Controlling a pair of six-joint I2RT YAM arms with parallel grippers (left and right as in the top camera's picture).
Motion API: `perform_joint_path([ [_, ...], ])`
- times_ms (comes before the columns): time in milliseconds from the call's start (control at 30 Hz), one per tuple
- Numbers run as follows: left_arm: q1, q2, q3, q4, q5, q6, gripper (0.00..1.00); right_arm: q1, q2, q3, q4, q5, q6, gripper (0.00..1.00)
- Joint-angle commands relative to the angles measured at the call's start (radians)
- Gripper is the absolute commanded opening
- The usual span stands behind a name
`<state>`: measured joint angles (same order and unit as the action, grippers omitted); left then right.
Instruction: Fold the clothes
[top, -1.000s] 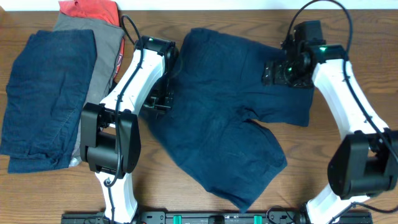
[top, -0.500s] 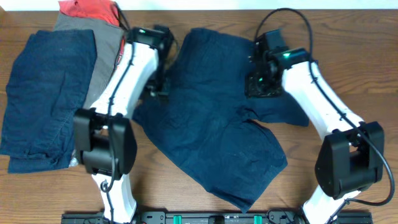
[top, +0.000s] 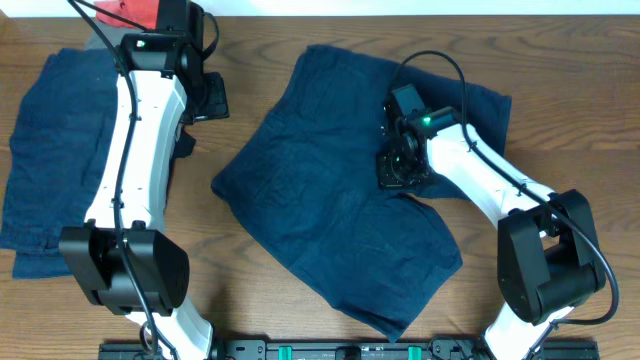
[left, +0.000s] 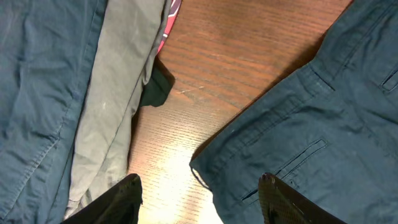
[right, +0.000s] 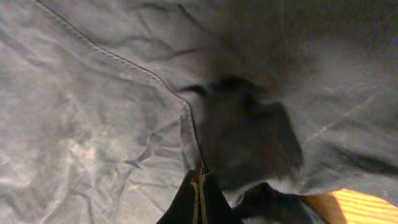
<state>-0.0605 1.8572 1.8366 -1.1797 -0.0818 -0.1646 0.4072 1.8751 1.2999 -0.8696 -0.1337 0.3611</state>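
Dark navy shorts lie spread across the middle of the table, waistband toward the left. My right gripper is down on them near the crotch. In the right wrist view its jaws are pressed together where a seam of the shorts runs into the tips, with bunched fabric beside them. My left gripper hangs at the back left, clear of the shorts. In the left wrist view it stands open over bare wood, with the corner of the shorts' waistband below its right finger.
A pile of clothes lies at the left: a navy garment, a grey one beside it and a red one at the back edge. Bare wood separates the pile from the shorts.
The left arm swung away from the shorts' left edge toward the back left, its jaws widening. The right gripper moved left from the shorts' right side to the crotch and shut.
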Motion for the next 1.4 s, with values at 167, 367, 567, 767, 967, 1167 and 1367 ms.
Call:
perform_joint_path([
  [167,-0.002,0.002,0.008,0.011,-0.005,-0.013,0.63,-0.003,0.010,-0.108,0.121,0.034,0.039,0.01],
  [367,-0.002,0.002,0.008,0.017,-0.005,-0.013,0.63,-0.020,0.026,-0.164,0.175,0.129,0.065,0.01],
  [567,-0.002,0.002,0.008,0.023,-0.005,-0.013,0.63,-0.083,0.089,-0.169,0.223,0.168,0.041,0.01],
  [767,-0.002,0.004,0.005,0.023,-0.005,-0.013,0.64,-0.183,0.149,-0.169,0.301,0.172,-0.036,0.01],
  [967,-0.002,0.005,-0.009,0.017,-0.004,-0.014,0.63,-0.301,0.164,-0.167,0.416,0.185,-0.147,0.03],
  [1167,-0.002,0.006,-0.036,0.015,0.046,-0.014,0.63,-0.399,0.164,-0.124,0.502,0.199,-0.227,0.15],
  [1367,-0.002,0.006,-0.054,0.016,0.048,-0.013,0.63,-0.397,0.163,-0.043,0.475,0.115,-0.247,0.17],
])
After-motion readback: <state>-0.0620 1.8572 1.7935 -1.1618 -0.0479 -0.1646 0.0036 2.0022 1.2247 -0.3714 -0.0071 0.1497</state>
